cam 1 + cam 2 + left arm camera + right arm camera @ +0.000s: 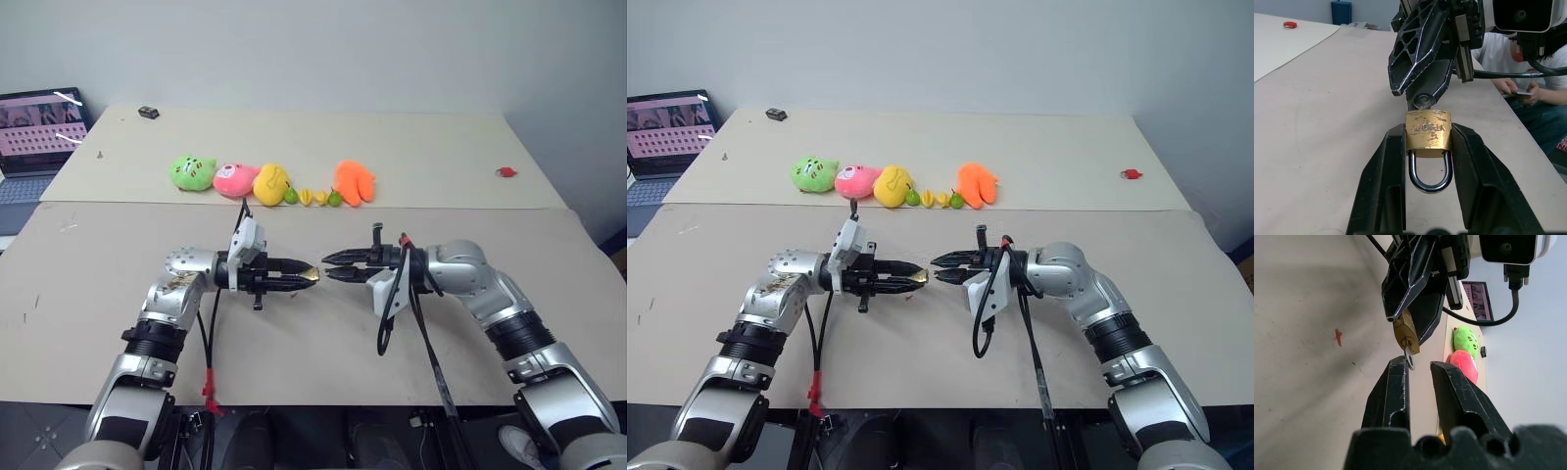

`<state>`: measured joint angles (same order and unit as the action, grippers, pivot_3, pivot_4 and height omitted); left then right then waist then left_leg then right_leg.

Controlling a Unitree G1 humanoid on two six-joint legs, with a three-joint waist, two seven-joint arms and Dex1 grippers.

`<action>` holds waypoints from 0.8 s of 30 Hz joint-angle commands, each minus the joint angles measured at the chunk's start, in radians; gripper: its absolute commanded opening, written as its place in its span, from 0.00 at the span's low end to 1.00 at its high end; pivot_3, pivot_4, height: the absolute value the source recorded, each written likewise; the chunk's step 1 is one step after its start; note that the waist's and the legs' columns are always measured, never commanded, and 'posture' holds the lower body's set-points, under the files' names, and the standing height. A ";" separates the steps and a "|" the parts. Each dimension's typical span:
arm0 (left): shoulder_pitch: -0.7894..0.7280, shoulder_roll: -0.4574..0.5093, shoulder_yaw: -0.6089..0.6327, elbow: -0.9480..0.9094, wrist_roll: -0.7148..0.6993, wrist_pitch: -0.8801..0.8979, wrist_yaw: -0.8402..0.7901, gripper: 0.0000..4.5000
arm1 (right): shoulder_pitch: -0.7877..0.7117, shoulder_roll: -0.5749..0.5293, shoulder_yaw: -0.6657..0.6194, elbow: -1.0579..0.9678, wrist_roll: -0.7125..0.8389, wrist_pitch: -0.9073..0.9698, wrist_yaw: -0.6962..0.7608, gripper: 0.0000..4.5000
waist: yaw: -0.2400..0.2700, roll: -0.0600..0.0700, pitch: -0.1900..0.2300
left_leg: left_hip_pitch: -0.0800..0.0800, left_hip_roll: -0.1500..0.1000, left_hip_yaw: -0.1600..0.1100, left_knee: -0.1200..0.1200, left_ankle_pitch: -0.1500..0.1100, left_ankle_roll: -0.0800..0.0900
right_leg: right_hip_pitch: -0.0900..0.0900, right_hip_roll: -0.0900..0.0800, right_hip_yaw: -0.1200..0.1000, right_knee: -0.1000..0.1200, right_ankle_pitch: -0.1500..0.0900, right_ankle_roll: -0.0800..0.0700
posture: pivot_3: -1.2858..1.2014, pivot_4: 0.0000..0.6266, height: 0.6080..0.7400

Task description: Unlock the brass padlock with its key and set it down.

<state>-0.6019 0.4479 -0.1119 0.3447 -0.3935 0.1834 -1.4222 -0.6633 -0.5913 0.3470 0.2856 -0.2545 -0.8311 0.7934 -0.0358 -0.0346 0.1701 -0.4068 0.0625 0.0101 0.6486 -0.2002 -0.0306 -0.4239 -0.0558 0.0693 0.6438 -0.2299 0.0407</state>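
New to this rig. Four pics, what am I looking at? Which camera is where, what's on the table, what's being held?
It is a humanoid robot with two arms, each ending in a two-fingered black gripper. The two wide pictures come from a stereo camera on its head, looking down over the arms. The other two come from cameras on the wrists, looking along each gripper's fingers.

The left gripper is shut on the brass padlock, shackle pointing back toward the wrist. The key sits in the padlock's keyhole, and the right gripper has its fingers either side of the key head; whether it grips yet is unclear.

On the beige table, at the far side, lies a row of plush toys and small toy fruits, plus a small red object. A laptop stands at the left.
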 commanded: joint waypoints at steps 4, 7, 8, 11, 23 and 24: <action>-0.039 -0.008 0.019 -0.019 -0.020 0.039 0.014 0.17 | -0.047 0.001 -0.022 -0.002 0.000 -0.080 -0.048 0.23 | -0.003 0.000 0.000 | 0.000 0.000 0.000 0.000 0.000 0.000 | 0.000 0.000 0.000 0.000 0.000 0.000 | 0.52 0.24 0.86; -0.040 -0.008 0.024 -0.022 -0.021 0.048 0.015 0.17 | -0.051 -0.003 -0.016 0.006 0.006 -0.100 -0.045 0.23 | -0.005 0.000 0.000 | 0.000 0.000 0.000 0.000 0.000 0.000 | 0.000 0.000 0.000 0.000 0.000 0.000 | 0.52 0.24 0.86; -0.039 -0.008 0.025 -0.023 -0.021 0.049 0.015 0.17 | -0.052 -0.005 -0.015 0.007 0.010 -0.103 -0.043 0.23 | -0.006 0.000 0.000 | 0.000 0.000 0.000 0.000 0.000 0.000 | 0.000 0.000 0.000 0.000 0.000 0.000 | 0.52 0.24 0.86; -0.031 -0.005 0.025 -0.033 -0.020 0.051 0.014 0.17 | -0.059 -0.006 -0.014 0.020 0.007 -0.112 -0.043 0.23 | -0.006 0.000 0.000 | 0.000 0.000 0.000 0.000 0.000 0.000 | 0.000 0.000 0.000 0.000 0.000 0.000 | 0.52 0.24 0.86; -0.020 -0.008 0.028 -0.055 -0.022 0.058 0.024 0.17 | -0.091 -0.005 -0.012 0.071 0.009 -0.140 -0.046 0.00 | -0.006 0.000 0.000 | 0.000 0.000 0.000 0.000 0.000 0.000 | 0.000 0.000 0.000 0.001 0.000 0.000 | 0.52 0.24 0.86; -0.021 -0.009 0.028 -0.055 -0.022 0.057 0.025 0.17 | -0.093 -0.005 -0.012 0.074 0.008 -0.145 -0.047 0.00 | -0.006 0.000 0.000 | 0.000 0.000 0.000 0.000 0.000 0.000 | 0.000 0.000 0.000 0.001 0.000 0.000 | 0.52 0.24 0.86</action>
<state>-0.6221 0.4408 -0.0880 0.3219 -0.4013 0.2389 -1.3930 -0.7200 -0.5952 0.3542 0.3720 -0.2707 -0.9560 0.7674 -0.0422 -0.0346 0.1701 -0.4065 0.0625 0.0098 0.6486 -0.2001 -0.0306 -0.4239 -0.0558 0.0693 0.6446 -0.2299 0.0407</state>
